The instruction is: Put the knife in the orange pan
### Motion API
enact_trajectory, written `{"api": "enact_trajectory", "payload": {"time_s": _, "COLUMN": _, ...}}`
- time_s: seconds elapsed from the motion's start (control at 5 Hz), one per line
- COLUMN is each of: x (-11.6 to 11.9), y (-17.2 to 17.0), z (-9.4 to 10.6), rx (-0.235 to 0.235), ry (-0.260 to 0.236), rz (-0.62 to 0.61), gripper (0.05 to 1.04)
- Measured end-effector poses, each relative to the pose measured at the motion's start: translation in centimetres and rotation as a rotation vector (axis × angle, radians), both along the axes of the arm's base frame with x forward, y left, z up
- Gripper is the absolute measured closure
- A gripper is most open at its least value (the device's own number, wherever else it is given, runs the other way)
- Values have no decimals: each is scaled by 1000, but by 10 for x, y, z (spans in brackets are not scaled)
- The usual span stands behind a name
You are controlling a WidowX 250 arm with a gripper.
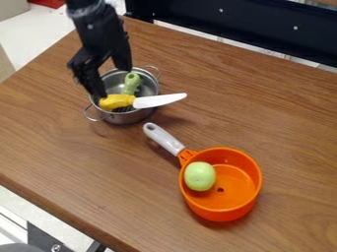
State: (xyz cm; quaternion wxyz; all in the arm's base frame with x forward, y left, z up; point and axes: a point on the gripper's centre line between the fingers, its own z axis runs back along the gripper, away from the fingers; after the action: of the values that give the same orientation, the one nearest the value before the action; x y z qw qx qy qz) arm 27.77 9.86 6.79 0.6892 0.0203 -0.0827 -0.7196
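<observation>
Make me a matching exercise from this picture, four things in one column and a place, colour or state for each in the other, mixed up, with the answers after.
Things
1. Knife
2. Round pale green object
3. Utensil with a green handle
4. Metal pot

Descriptions
A. Silvery, with a looped handle on either side
B. Inside the orange pan
C. Yellow handle and white blade
D. Inside the container below the tool

Right pairs: 1-C, 2-B, 3-D, 4-A
</observation>
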Motion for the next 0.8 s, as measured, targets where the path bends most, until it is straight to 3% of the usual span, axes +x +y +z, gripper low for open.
{"api": "enact_trajectory", "payload": {"time_s": 0.4, "x": 6, "y": -8, "z": -4, "rx": 59, "ry": 46, "rz": -60, "gripper": 87}}
{"api": "enact_trajectory", "payload": {"time_s": 0.8, "x": 9, "y": -8, "z": -4, "rx": 52, "ry": 76, "rz": -103, "gripper": 87}}
